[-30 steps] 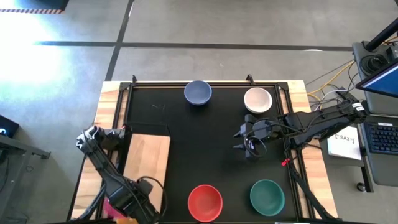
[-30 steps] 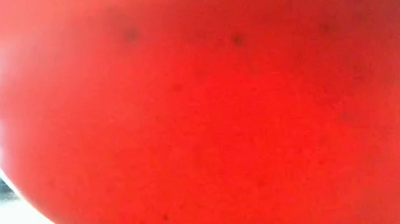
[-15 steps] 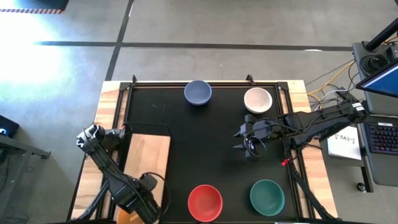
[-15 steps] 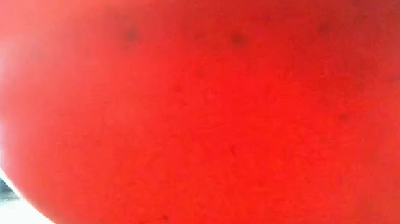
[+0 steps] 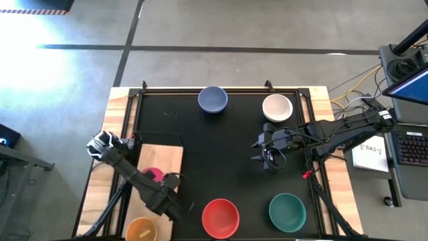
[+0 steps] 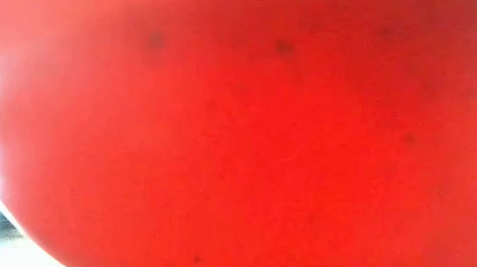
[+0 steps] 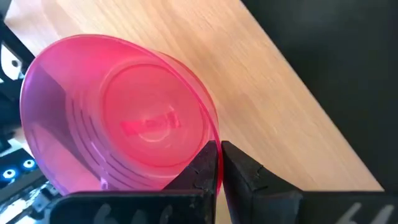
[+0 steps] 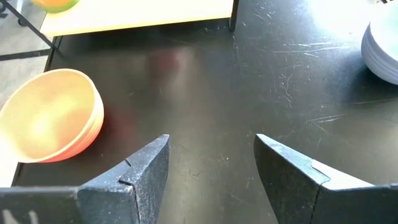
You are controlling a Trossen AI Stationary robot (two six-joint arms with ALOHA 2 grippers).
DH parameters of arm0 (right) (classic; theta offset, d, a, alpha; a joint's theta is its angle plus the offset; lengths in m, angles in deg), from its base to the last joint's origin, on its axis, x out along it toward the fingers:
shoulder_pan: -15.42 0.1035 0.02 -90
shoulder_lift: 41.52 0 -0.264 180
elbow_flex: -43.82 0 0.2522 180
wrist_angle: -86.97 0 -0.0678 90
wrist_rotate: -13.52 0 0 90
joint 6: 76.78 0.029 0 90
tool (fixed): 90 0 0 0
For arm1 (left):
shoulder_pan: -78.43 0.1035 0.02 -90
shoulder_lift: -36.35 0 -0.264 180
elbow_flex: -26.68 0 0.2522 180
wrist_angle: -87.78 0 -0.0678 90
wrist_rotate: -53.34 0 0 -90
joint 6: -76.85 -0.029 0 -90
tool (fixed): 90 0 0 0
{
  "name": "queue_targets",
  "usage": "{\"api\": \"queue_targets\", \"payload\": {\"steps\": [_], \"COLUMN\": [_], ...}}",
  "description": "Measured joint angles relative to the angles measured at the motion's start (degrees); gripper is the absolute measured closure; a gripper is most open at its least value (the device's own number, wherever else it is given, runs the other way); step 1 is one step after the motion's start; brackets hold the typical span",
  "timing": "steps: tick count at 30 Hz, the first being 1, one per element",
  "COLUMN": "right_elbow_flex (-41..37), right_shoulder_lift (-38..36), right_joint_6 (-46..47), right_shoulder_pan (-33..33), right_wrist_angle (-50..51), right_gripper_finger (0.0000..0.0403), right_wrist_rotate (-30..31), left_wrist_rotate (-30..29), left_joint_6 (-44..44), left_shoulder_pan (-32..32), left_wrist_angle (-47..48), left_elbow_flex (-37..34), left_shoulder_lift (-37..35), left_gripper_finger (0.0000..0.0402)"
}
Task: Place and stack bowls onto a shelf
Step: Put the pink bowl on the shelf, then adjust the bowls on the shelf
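A red bowl (image 5: 221, 217) sits low in the middle of the high view. It is right up against the low camera, so that view is mostly red (image 6: 247, 133) and little else shows there. A teal bowl (image 5: 287, 211) is to its right. A blue bowl (image 5: 212, 99) and a white bowl (image 5: 277, 108) sit near the top edge of the black table (image 5: 214, 154). An orange bowl (image 5: 142, 230) peeks in at the bottom left.

The shelf (image 5: 167, 159) lies at the left side of the table. The left gripper (image 5: 175, 201) is over the shelf's lower right part, and its arm hides most of the pink bowl (image 5: 154, 175). The left wrist view shows much more: the fingers (image 7: 205, 165) pinch the rim of the pink bowl (image 7: 118, 137), which is tilted over the shelf (image 7: 249, 81).

The right gripper (image 5: 263, 151) waits just below the white bowl. Its fingers (image 8: 146, 168) are spread wide and hold nothing. Its own view shows bare table (image 8: 249, 81) and the orange bowl (image 8: 50, 118) far off.
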Motion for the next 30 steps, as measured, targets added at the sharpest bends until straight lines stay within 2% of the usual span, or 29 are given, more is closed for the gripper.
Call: {"api": "queue_targets", "payload": {"steps": [6,13,17,22,26,30], "right_elbow_flex": [0.0,0.0,0.0,0.0,0.0,-0.04], "right_shoulder_lift": [0.0,0.0,0.0,0.0,0.0,0.0], "right_joint_6": [-0.54,-0.74,-0.89,-0.9,-0.9,-0.9], "right_shoulder_pan": [-0.01,0.0,0.0,-0.02,0.0,0.0], "right_wrist_angle": [-0.02,-0.02,0.03,0.11,0.15,0.18], "right_gripper_finger": [0.0182,0.0181,0.0182,0.0182,0.0182,0.0182], "right_wrist_rotate": [0.0,0.0,0.0,0.0,0.0,0.0], "left_wrist_rotate": [-1.08,-2.12,-2.0,2.63,5.58,9.46], "left_joint_6": [-2.71,-5.64,-5.29,-4.68,-3.62,3.83], "left_shoulder_pan": [1.15,2.55,2.53,1.5,-1.16,-3.73], "left_wrist_angle": [-2.23,-4.1,-3.54,-3.44,-2.33,0.54], "left_elbow_flex": [-3.13,-3.49,-2.26,3.5,10.07,13.69], "left_shoulder_lift": [0.0,0.0,-0.2,-0.22,-0.24,-0.37], "left_gripper_finger": [0.0395,0.0341,0.0305,0.028,0.0285,0.0324]}}
